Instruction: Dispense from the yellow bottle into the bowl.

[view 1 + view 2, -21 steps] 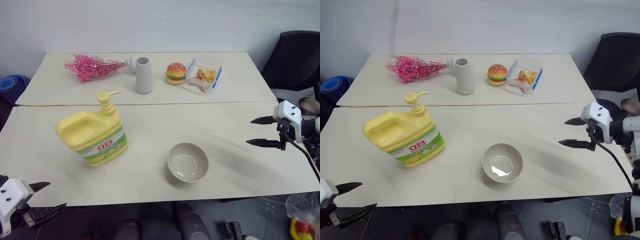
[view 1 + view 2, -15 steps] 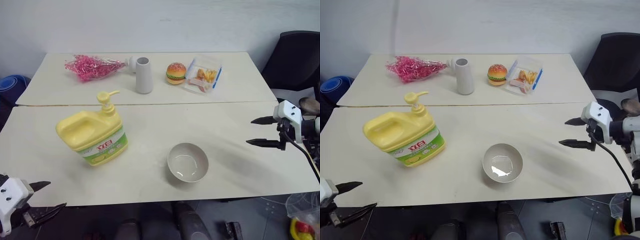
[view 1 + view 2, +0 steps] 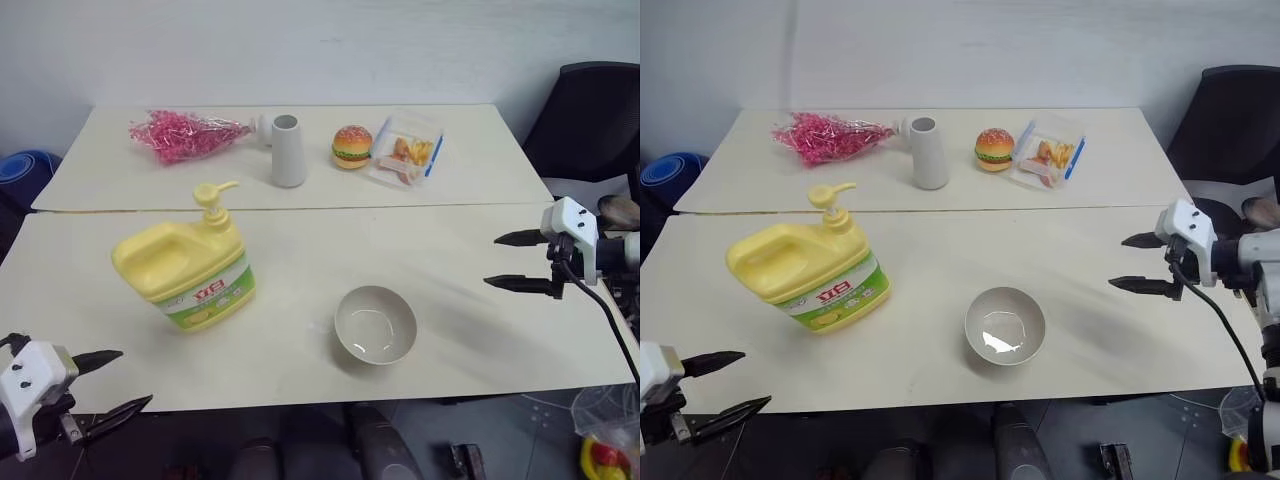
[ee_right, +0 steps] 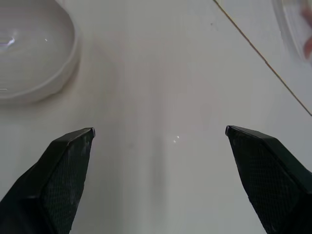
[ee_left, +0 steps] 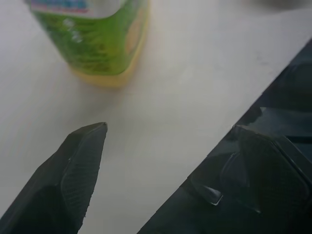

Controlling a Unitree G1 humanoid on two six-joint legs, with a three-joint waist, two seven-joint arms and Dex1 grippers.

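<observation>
Yellow bottle: one big squat yellow plastic jug (image 3: 185, 272) with a pump top and a green-white label, standing on the near cream table (image 3: 300, 240), on its left part. The red letters on the label are too small to read.
Bowl: one small round pale grey glossy bowl (image 3: 375, 324), right of the jug and well apart from it.
Left gripper (image 3: 112, 380): at the near left edge of the table, two black fingers spread wide, pinching nothing; its arm is cut off by the frame.
Right gripper (image 3: 520, 261): above the right end of the table, fingers spread wide, empty.
Far table: one white vase (image 3: 287, 150), one pink shiny bunch (image 3: 178, 133), one toy burger (image 3: 352, 146), one clear box of food (image 3: 406, 148), contents hard to make out.
Chair: one black chair (image 3: 588, 120), partly cut off.
</observation>
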